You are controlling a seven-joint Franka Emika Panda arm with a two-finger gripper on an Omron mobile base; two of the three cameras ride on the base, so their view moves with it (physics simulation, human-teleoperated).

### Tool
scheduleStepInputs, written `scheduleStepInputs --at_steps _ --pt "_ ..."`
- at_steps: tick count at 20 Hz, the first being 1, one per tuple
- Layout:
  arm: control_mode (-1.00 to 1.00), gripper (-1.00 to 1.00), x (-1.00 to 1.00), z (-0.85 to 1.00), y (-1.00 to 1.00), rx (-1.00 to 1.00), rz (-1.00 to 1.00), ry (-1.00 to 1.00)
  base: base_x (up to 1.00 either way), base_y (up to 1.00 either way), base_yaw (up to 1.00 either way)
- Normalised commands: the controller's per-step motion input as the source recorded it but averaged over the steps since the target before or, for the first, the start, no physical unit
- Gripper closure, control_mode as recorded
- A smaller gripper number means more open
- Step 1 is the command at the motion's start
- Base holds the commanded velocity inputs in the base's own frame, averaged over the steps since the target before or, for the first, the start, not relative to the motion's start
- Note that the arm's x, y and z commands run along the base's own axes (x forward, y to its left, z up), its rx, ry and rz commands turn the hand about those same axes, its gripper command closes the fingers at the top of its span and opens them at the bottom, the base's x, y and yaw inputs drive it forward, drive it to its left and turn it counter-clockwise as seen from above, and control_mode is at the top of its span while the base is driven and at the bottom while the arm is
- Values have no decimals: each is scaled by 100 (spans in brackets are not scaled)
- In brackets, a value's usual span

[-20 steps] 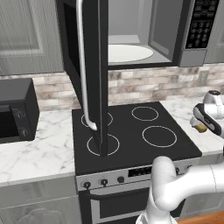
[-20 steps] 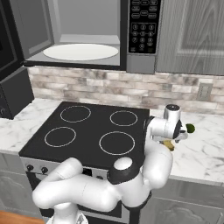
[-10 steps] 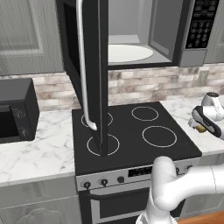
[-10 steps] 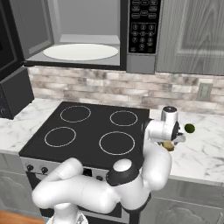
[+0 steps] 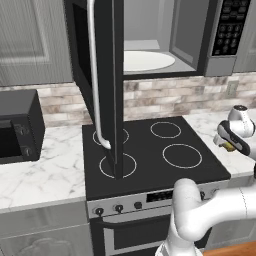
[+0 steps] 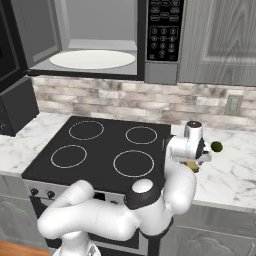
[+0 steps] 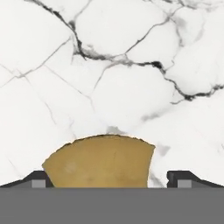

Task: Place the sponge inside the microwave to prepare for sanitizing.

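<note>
The yellow-tan sponge [image 7: 100,162] lies on the white marble counter right of the stove, and shows as a sliver under the hand [image 6: 192,166] [image 5: 228,146]. My gripper [image 7: 111,179] points down over it, open, with a fingertip [image 7: 37,179] on either side of the sponge and not touching it. From the base cameras the gripper [image 5: 231,142] [image 6: 192,159] hangs low above the counter. The microwave [image 5: 165,35] [image 6: 100,30] is mounted above the stove, its door [image 5: 107,75] swung wide open and the white turntable [image 6: 92,59] bare.
The open door with its silver bar handle [image 5: 94,80] juts out over the black cooktop [image 5: 150,150] [image 6: 105,150]. A small green ball [image 6: 216,146] sits on the counter just beyond the hand. A black boxy appliance [image 5: 17,125] stands on the left counter.
The hand has sunk a little toward the counter over the sponge. Its jaws have stayed open, and nothing else has moved.
</note>
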Motion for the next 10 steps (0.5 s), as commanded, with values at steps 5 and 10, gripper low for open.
scheduleStepInputs --at_steps 5,10 --pt "-100 100 3 -23 0 3 0 15 0 0 0" --pt "-100 100 -20 -7 -1 2 0 18 0 0 0"
